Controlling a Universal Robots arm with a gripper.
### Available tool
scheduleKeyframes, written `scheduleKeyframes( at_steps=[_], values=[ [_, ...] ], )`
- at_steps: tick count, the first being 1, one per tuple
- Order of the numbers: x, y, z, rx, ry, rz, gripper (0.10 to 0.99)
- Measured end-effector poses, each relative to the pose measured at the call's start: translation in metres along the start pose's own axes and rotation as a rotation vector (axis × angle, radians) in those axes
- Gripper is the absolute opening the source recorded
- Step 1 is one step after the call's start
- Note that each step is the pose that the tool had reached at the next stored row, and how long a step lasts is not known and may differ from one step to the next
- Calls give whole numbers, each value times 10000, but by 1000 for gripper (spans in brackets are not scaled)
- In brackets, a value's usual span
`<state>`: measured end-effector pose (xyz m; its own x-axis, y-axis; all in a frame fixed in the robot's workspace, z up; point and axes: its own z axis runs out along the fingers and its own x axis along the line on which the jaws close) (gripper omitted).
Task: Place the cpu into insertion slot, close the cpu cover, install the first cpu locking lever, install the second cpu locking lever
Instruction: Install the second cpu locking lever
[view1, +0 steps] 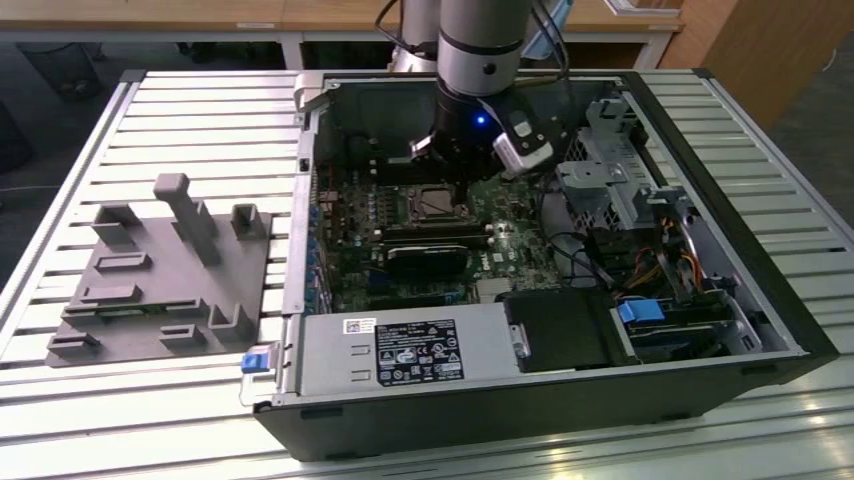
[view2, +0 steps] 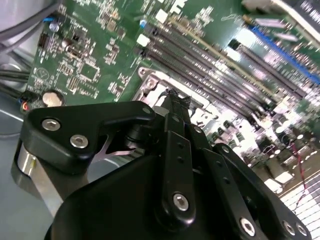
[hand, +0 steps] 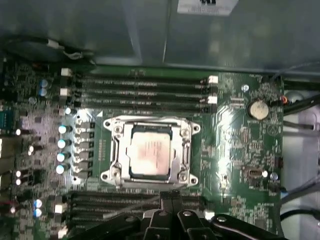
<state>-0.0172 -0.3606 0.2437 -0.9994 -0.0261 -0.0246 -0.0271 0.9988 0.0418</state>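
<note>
The black pincer (hand: 170, 200) hangs close above the silvery square cpu cover (hand: 150, 152). Long black card slots (hand: 145, 92) lie on two sides. Tall black case walls (view1: 747, 240) and grey wires (view1: 581, 250) crowd around.

Arm (view1: 478, 40): silver-grey tube, black wrist section below it with a small blue light lit. White-and-black module (view1: 523, 142) bolted on the wrist's side. Dark cables run along the tube. Pincer (view2: 176, 107): matte black linkage bars, rounded edges, silver round-head screws at the pivots, shiny metal ring at its base.
</note>
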Motion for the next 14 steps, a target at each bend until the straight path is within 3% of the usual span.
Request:
scheduleKeyframes(
  at_steps=[5, 9, 14],
  values=[
    [2, -91, -1, -9, 6, 0, 106],
    [0, -123, -3, -55, 85, 5, 106],
    [2, -170, -3, -59, 91, 6, 106]
  ],
)
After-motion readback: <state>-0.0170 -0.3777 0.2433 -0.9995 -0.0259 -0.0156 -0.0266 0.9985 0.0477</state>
